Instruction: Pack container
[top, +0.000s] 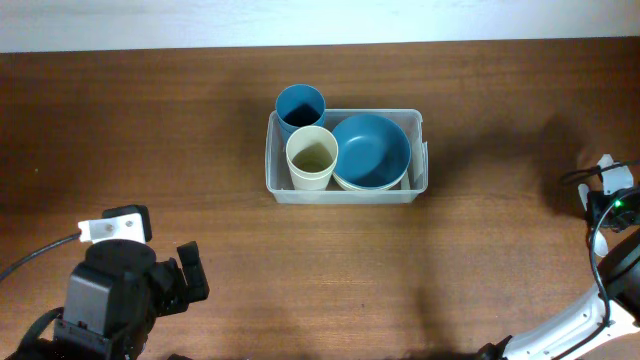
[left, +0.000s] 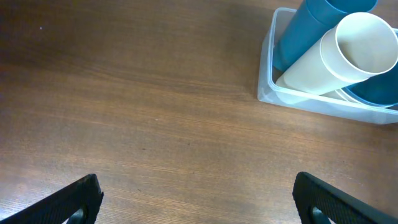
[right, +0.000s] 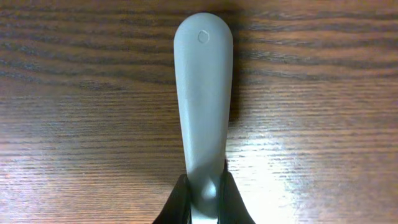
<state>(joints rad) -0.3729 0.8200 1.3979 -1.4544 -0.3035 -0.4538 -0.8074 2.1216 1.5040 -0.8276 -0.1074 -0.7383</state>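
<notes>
The clear container (top: 345, 194) stands mid-table, holding a blue cup (top: 300, 104), a cream cup (top: 312, 156) and a blue bowl (top: 371, 150). In the left wrist view the container's corner (left: 268, 93) shows at the upper right, with the blue cup (left: 305, 31) and the cream cup (left: 348, 56) in it. My left gripper (left: 196, 183) is open over bare wood, well short of the container. At the table's right edge, my right gripper (right: 204, 186) is shut on a grey utensil handle (right: 203, 87). The handle's rounded end points away from the fingers, over the wood.
The brown wooden table (top: 480, 260) runs to a pale strip along the far edge (top: 320, 22). My left arm (top: 120, 290) fills the near left corner, and the right arm (top: 610, 200) with its cable sits at the right edge.
</notes>
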